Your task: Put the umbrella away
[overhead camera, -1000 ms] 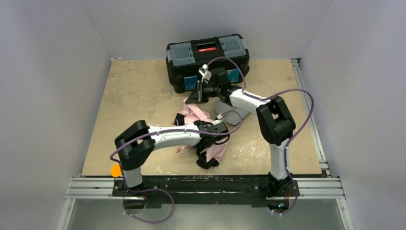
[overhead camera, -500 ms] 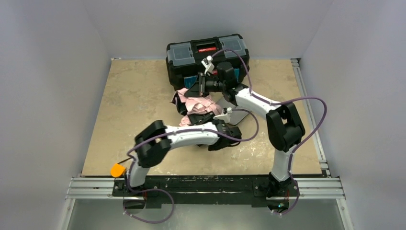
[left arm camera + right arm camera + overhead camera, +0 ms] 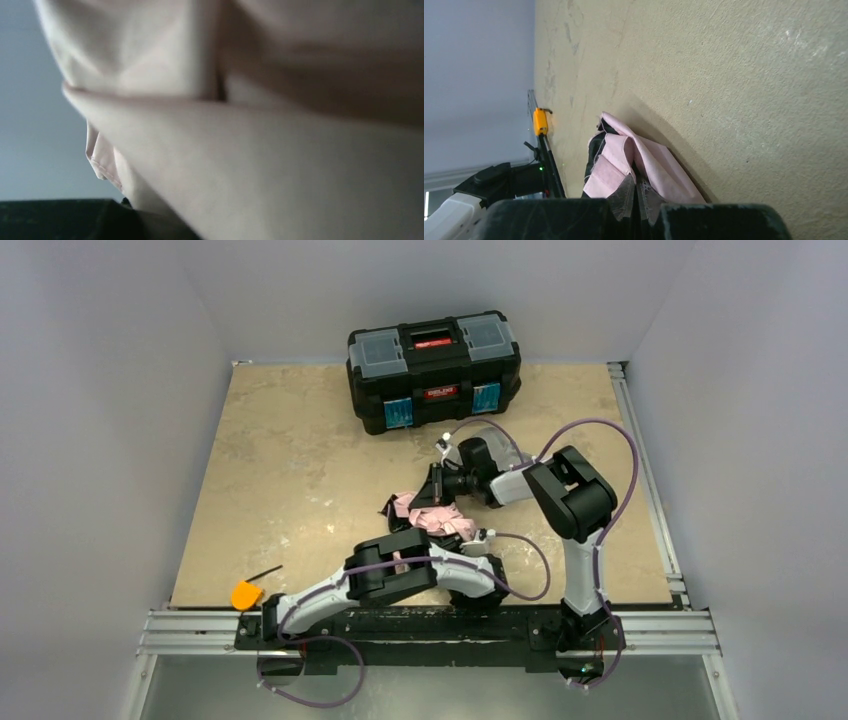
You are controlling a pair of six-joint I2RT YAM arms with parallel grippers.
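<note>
The umbrella [image 3: 432, 517], pale pink fabric crumpled around black ribs, lies on the table's near middle. My right gripper [image 3: 436, 487] reaches left onto its far side and is shut on a fold of the fabric. In the right wrist view the umbrella [image 3: 644, 162] lies on the table with a fold between the closed fingertips [image 3: 625, 196]. My left arm is folded low at the near edge, its wrist [image 3: 487, 575] just in front of the umbrella. Pink fabric [image 3: 280, 165] fills the left wrist view and hides the left fingers.
A closed black toolbox [image 3: 433, 362] with red labels stands at the back centre. A small orange tool [image 3: 242, 594] lies at the front left edge and also shows in the right wrist view [image 3: 540, 121]. Purple cables loop around both arms.
The right gripper and the umbrella have moved from beside the toolbox toward the near edge. The left arm has folded back tightly; the right arm has drawn in and lowered.
</note>
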